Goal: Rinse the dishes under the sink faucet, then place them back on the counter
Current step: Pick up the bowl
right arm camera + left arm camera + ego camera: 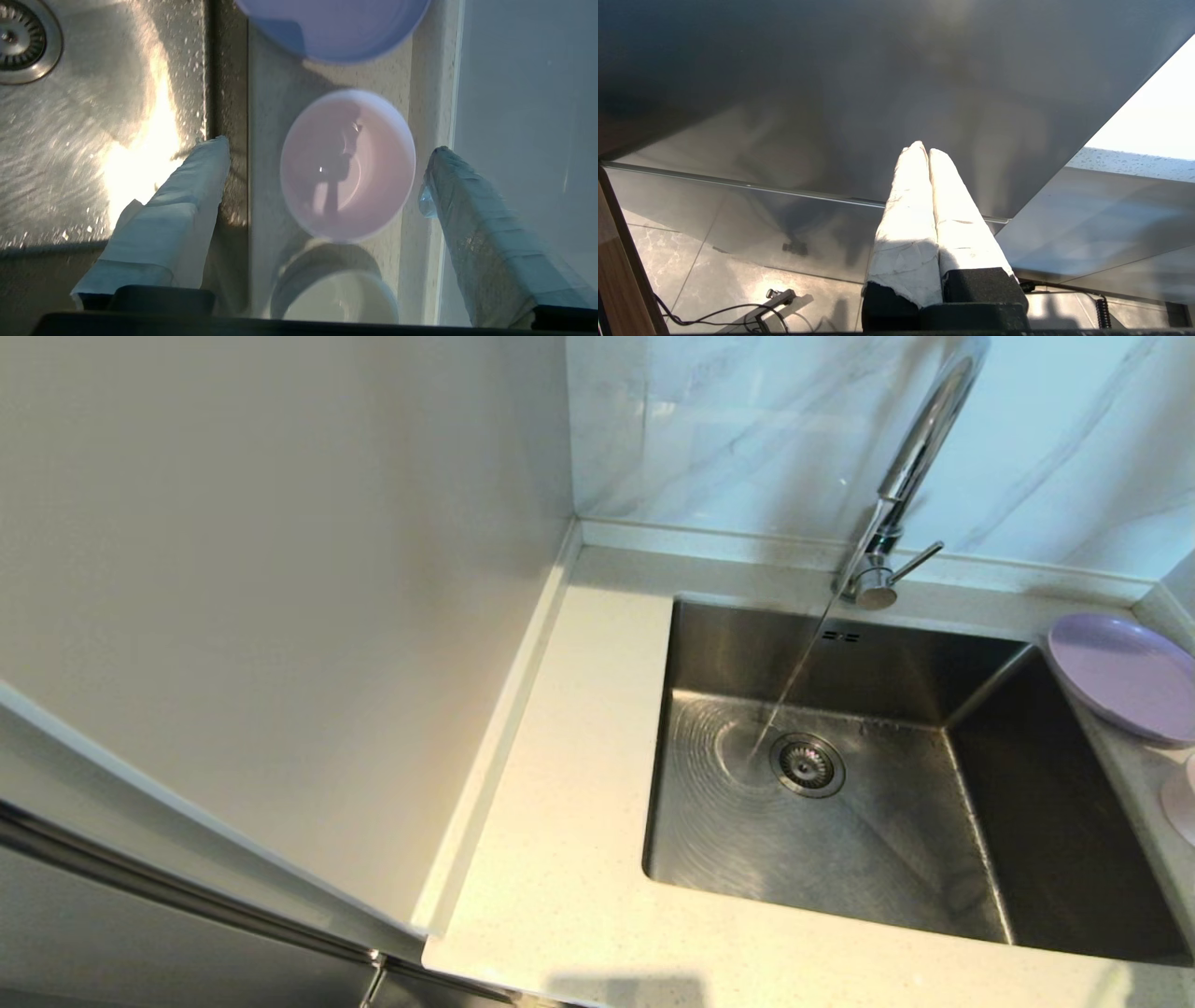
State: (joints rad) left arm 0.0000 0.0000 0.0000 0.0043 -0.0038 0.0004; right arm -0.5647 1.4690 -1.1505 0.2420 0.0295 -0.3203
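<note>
The chrome faucet (920,448) runs a thin stream of water into the steel sink (896,840) beside the drain strainer (808,764). The lilac plate (1120,677) lies on the counter (579,784) right of the sink. The pale pink bowl (1181,798) is cut off by the head view's right edge. In the right wrist view, my right gripper (330,147) hangs open above the pink bowl (348,165), its fingers to either side and apart from it. The plate (331,28) lies beyond the bowl. My left gripper (923,151) is shut and empty, parked low beside a grey cabinet panel.
A white cup-like vessel (341,298) stands on the narrow counter strip (268,116) just nearer than the bowl. The wall rim (451,93) runs close along one side and the sink edge (210,70) along the other. The faucet lever (915,563) sticks out sideways.
</note>
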